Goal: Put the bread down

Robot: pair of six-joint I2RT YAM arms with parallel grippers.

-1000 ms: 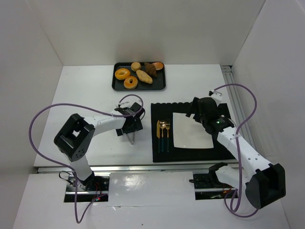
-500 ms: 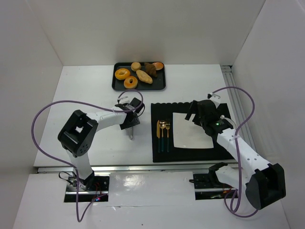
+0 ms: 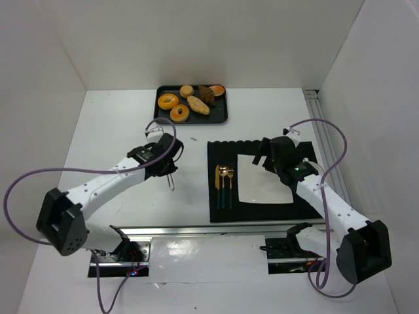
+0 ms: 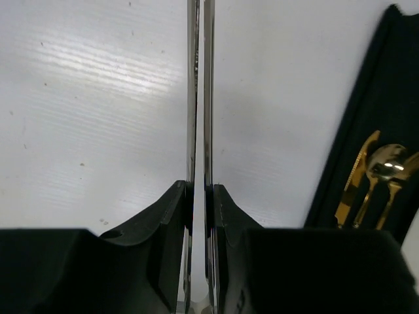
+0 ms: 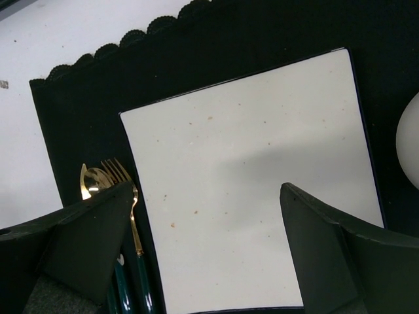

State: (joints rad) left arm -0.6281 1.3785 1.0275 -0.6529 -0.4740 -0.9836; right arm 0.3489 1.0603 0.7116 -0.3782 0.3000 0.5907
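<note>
The bread (image 3: 198, 105) lies as several pieces on a black tray (image 3: 160, 118) at the back of the table: two ring-shaped ones, a long roll, a dark piece and round buns. My left gripper (image 3: 168, 170) (image 4: 200, 191) is shut on metal tongs (image 4: 208, 98), their two arms pressed nearly together. The tongs' tips (image 3: 172, 186) point toward the tray. My right gripper (image 3: 268, 156) (image 5: 204, 190) hovers open over a white square plate (image 3: 262, 180) (image 5: 249, 163), holding nothing.
The plate sits on a black scalloped placemat (image 3: 222, 152) (image 5: 78, 111). Gold cutlery with green handles (image 3: 224, 184) (image 5: 134, 216) lies left of the plate. A small speck (image 3: 194, 138) lies on the table between tray and mat. White walls enclose the table.
My left gripper closed on the tongs, squeezing their spread arms together, and the left arm swung up and out to the left. The right arm barely moved.
</note>
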